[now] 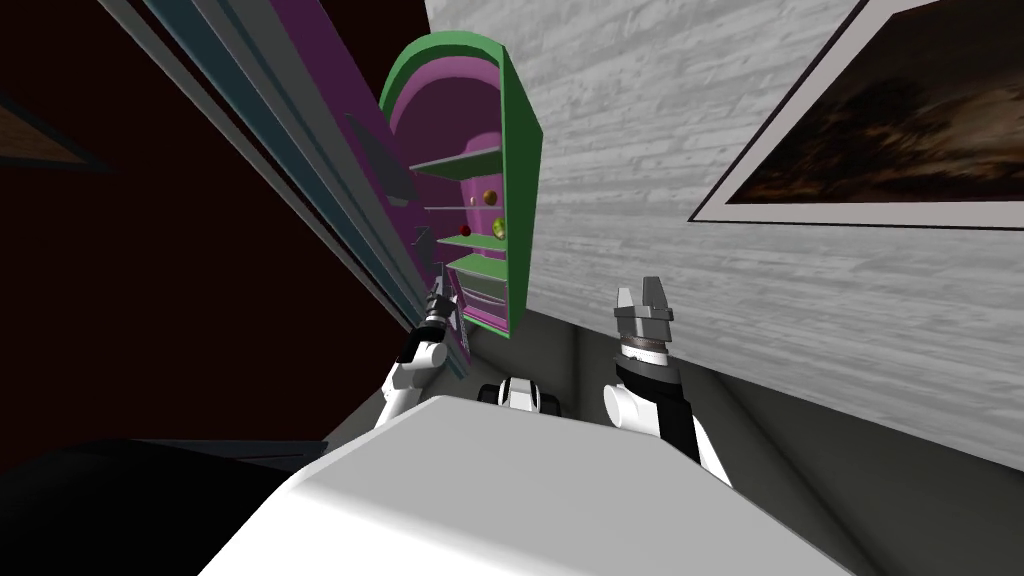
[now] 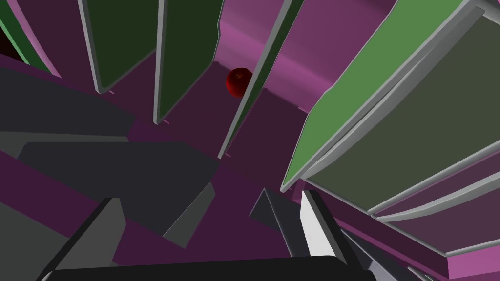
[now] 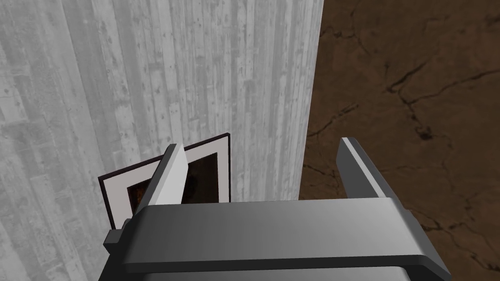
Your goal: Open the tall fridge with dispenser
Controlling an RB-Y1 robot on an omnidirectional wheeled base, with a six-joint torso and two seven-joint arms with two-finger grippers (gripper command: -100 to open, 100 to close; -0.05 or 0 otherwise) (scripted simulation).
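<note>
Inside the open fridge (image 1: 525, 150) door (image 1: 345, 90) | left pincer (image 1: 440, 298) spread, empty | right pincer (image 1: 643, 298) likewise, idle | best: push door wider, steadily

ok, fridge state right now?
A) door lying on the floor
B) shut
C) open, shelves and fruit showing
C: the fridge stands open, showing its green shelves and a red fruit, with the left hand near its lower part.
</note>
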